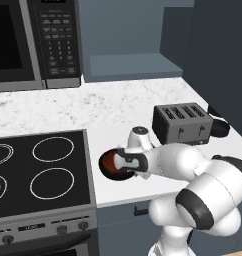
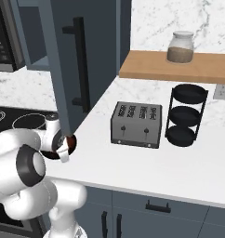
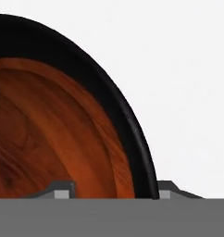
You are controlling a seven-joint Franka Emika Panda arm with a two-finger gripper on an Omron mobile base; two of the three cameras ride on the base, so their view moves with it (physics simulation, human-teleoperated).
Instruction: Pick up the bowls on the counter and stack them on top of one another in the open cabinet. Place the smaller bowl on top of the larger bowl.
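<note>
Down low at the tabletop [image 1: 118,107] edge hangs the claw [image 3: 113,190], fingertips [image 3: 63,189] set apart, one inside the small bowl [image 1: 109,162] and one outside its dark rim, straddling the wall. Cannot tell whether pads press the rim or merely flank it. Directly beneath and ahead of the claw sits that bowl, reddish-brown inside, resting on the white tabletop just beside the stovetop [image 1: 40,172]. Off to the claw's far side, well apart, stands a grey toaster [image 1: 183,122]; behind the toaster peeks a dark round shape, too hidden to name for certain. Beyond the toaster in the right base view rises a black three-tier rack [image 2: 185,115], and above it a wooden shelf [image 2: 147,65] carrying a glass jar [image 2: 180,46]. High above and away from the claw opens the cabinet [image 1: 133,65], its flat shelf bare of bowls, its tall door [image 2: 86,60] swung out over the tabletop. Next to the cabinet hangs the microwave [image 1: 38,42].
</note>
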